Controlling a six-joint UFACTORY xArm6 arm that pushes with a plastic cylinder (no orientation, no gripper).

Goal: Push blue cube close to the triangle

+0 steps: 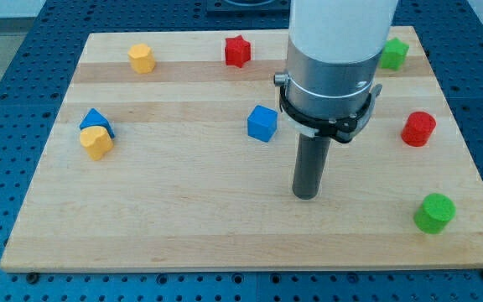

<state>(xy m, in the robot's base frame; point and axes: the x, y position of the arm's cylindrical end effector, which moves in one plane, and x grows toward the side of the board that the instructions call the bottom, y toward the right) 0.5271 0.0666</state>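
My tip rests on the board, right of the view's centre and toward the bottom; it is a bare rod end, holding nothing and touching no block. The blue cube sits near the board's middle, up and to the left of the tip, with clear wood between them. The blue triangle lies well apart from the cube, near the board's left edge; a yellow block touches it from below, partly overlapping it in the view.

Along the top edge stand 3 blocks: a yellow hexagon at the left, a red star near the middle, and a green block at the right, partly hidden behind the arm; its shape I cannot tell. On the right side a red cylinder stands near the edge, roughly level with the cube; a green cylinder stands below it near the bottom right corner, to the right of the tip and well apart from it. The arm's white and grey body hangs over the upper right part of the board, just right of the cube in the view.
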